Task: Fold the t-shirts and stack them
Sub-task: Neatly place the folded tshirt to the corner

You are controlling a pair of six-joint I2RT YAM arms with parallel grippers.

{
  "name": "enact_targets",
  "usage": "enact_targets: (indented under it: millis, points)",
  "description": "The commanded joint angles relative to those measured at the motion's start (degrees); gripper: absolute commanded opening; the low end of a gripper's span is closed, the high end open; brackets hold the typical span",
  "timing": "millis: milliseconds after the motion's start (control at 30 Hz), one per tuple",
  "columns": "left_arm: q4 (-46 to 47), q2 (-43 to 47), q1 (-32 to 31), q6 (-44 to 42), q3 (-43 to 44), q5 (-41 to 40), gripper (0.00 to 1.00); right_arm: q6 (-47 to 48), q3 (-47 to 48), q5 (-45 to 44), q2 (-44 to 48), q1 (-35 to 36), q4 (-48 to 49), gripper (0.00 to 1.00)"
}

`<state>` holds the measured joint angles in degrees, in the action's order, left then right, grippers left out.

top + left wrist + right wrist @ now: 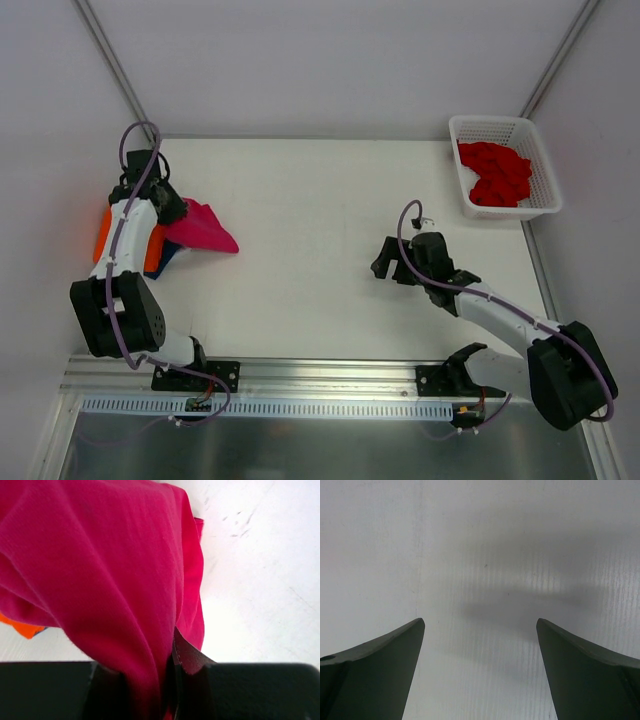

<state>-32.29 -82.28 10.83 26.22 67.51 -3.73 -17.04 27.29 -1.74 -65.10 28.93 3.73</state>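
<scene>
A crimson-pink t-shirt (203, 230) is held up over the table's left side, spreading to the right in a point. My left gripper (168, 208) is shut on its edge; in the left wrist view the pink cloth (110, 580) runs down between the jaws and fills most of the frame. Under the arm sits an orange t-shirt (104, 233) with a dark blue t-shirt (172, 256) peeking out beneath. My right gripper (392, 264) hovers open over bare table, nothing between its fingers (390, 655). A red t-shirt (495, 172) lies crumpled in the basket.
A white lattice basket (468, 127) stands at the far right corner, partly over the table edge. Metal frame posts rise at the back corners. An aluminium rail (300, 372) runs along the near edge by the arm bases.
</scene>
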Motion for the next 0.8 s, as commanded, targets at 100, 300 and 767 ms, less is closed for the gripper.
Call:
enact_targets:
  millis: [100, 300, 767]
  points:
    - [-3.8, -4.8, 3.8, -7.2, 11.7, 7.5, 0.0, 1.1, -1.3, -0.2, 3.5, 0.3, 0.1, 1.0]
    - [-7.1, -7.5, 9.9, -9.4, 15.9, 7.1, 0.0, 1.4, -1.3, -1.0, 3.5, 0.3, -0.6, 0.99]
    - [-7.4, -7.1, 16.9, -5.6, 16.0, 2.8, 0.0, 2.4, -2.2, -0.8, 3.1, 0.3, -0.2, 0.99]
